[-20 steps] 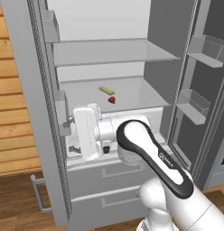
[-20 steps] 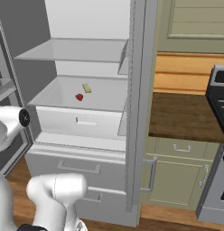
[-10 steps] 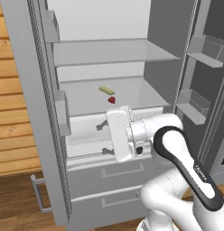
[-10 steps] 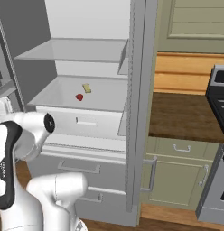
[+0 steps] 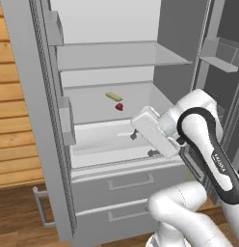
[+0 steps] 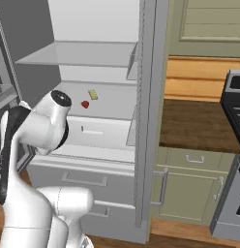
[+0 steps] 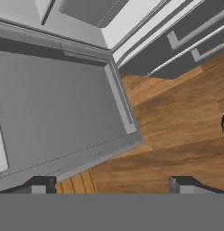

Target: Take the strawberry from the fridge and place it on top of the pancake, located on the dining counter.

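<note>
1. The white arm's two-finger gripper (image 5: 140,144) hangs in front of the fridge's white lower bin, jaws spread wide apart and holding nothing.
2. In the hand view the 2 dark fingertips (image 7: 40,184) point down at the fridge's grey door panel and a brown wooden floor (image 7: 177,131).
3. The tiny red cone-shaped strawberry (image 5: 120,106) lies on the white shelf inside the tall light-grey fridge (image 5: 30,120), above the gripper.
4. A pale yellow flat bar (image 5: 113,97) lies just beside the strawberry, further back.

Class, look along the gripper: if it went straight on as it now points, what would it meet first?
Probably the open grey fridge door, low down, or the wooden floor beside it; depth is unclear. The open gripper is not pointing at the strawberry.
</note>
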You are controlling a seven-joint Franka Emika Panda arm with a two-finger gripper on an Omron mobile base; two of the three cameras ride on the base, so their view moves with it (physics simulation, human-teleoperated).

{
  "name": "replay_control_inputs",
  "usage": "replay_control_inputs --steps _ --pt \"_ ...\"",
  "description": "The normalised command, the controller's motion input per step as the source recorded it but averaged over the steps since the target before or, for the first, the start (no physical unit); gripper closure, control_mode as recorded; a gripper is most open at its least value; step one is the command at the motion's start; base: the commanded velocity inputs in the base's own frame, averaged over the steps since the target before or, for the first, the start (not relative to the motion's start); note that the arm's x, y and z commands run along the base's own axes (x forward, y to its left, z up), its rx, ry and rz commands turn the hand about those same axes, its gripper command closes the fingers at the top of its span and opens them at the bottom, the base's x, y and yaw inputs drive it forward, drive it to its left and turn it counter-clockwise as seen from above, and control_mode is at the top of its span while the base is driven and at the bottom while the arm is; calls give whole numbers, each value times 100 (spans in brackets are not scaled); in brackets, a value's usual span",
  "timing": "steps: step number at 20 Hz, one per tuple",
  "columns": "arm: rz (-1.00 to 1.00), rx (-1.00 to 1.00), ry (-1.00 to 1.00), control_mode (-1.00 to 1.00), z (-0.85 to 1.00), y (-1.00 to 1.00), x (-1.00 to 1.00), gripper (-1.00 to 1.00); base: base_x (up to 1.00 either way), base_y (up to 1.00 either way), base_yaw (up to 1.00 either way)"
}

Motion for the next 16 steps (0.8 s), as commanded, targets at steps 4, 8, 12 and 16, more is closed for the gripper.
replay_control_inputs --steps 4,8,12,16 --pt "12 -64 -4 -100 -2 -25 0 -100 0 0 0" --pt "9 -63 -1 -100 -29 -34 7 -100 0 0 0" --pt "5 -40 -19 -100 -41 -68 0 -100 0 0 0" --pt "9 -16 -22 -100 -20 -50 -25 -100 0 0 0"
